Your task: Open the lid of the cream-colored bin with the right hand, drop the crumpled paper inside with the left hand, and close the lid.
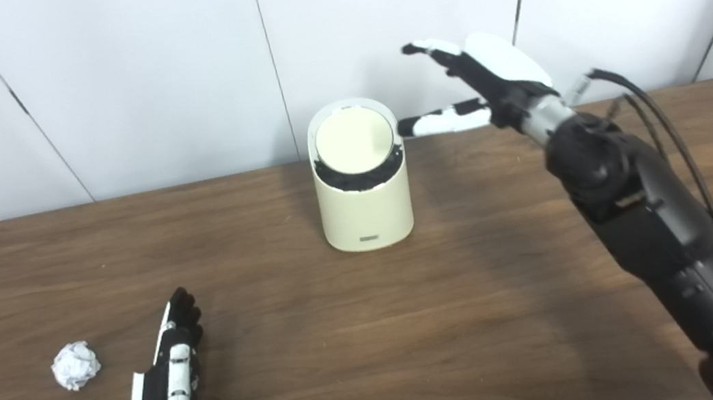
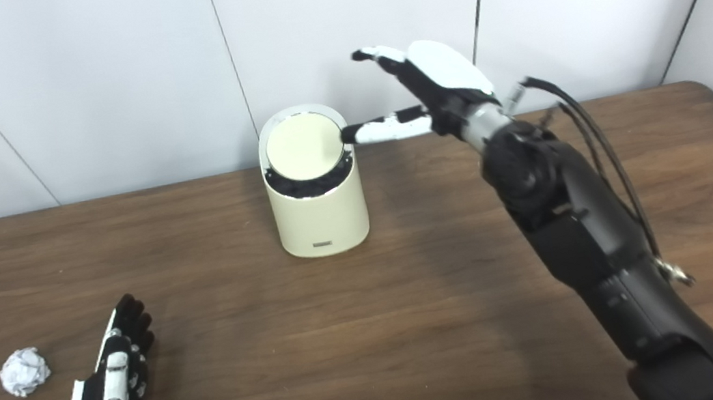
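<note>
A dark brown wood-grain table (image 1: 374,335) fills the lower part of both views, backed by white wall panels (image 1: 140,77) with thin dark seams.

The right arm (image 1: 648,217), black and jointed with loose cables along it, rises from the lower right corner toward the back of the table. Its right hand (image 1: 486,83) hangs in the air just right of the bin, above the level of the rim, with the fingers spread and extended and nothing in them; the thumb reaches leftward toward the bin's upper edge, very near it, though contact cannot be told.

The cream-colored bin (image 1: 366,212) stands upright near the table's middle, toward the back. It is a smooth rounded cylinder with a small label low on its front. Its round lid (image 1: 354,140) sits in the slanted top, facing the camera, with a black gap below it.

The left hand (image 1: 170,383) lies flat on the table at the front left, fingers straight and relaxed, grasping nothing.

The crumpled paper (image 1: 76,365), a small white ball, rests on the table just left of that hand, apart from it.
</note>
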